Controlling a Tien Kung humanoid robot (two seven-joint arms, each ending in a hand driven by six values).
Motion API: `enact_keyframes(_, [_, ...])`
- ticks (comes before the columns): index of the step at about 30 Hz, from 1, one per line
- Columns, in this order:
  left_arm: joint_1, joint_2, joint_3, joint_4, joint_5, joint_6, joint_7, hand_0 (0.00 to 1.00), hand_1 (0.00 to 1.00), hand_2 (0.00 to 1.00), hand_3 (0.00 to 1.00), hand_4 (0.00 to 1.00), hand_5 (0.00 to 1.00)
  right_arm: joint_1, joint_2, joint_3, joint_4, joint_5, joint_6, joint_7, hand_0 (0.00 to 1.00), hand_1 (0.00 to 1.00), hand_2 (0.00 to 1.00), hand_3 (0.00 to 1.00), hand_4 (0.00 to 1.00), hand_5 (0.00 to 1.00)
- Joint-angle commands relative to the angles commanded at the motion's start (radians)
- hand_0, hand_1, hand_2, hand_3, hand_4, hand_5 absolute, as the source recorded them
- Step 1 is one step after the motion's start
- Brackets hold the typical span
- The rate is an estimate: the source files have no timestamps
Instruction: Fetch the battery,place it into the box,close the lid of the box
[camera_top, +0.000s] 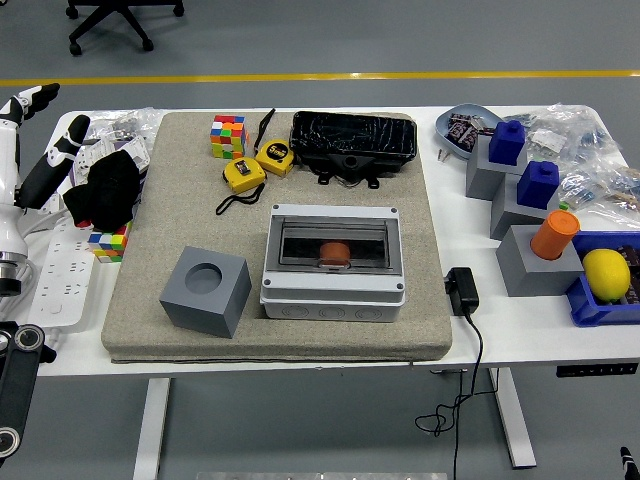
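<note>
A white box (334, 262) with a shut clear lid lies on the grey mat (280, 320) near the table's front. An orange battery (335, 252) shows through the lid, inside the box. My left hand (38, 135) hangs at the far left edge of the picture, well away from the box, fingers spread and holding nothing. The right hand's fingertips just show at the bottom right corner.
A grey block with a round hole (205, 291) sits left of the box. Two yellow tape measures (258, 165), a colour cube (228, 135) and a black case (352, 142) lie behind it. A black adapter (461, 289), grey stands (527, 262) with blue and orange pieces and a blue bin (592, 300) holding a lemon stand right.
</note>
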Motion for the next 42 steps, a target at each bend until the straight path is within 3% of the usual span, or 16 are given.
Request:
enact_keyframes(7, [0.001, 0.000, 0.002, 0.003, -0.044, -0.005, 0.002, 0.763, 0.776, 0.767, 0.758, 0.998, 0.998, 0.002, 0.000, 0.010, 0.000, -0.011, -0.001, -0.002, 0.889, 0.828, 0.795, 0.808, 0.998, 0.998])
enact_keyframes(42, [0.003, 0.003, 0.016, 0.003, -0.028, -0.002, 0.000, 0.759, 0.762, 0.768, 0.757, 0.998, 0.998, 0.003, -0.004, 0.029, 0.000, -0.045, -0.010, -0.012, 0.886, 0.825, 0.789, 0.804, 0.998, 0.998])
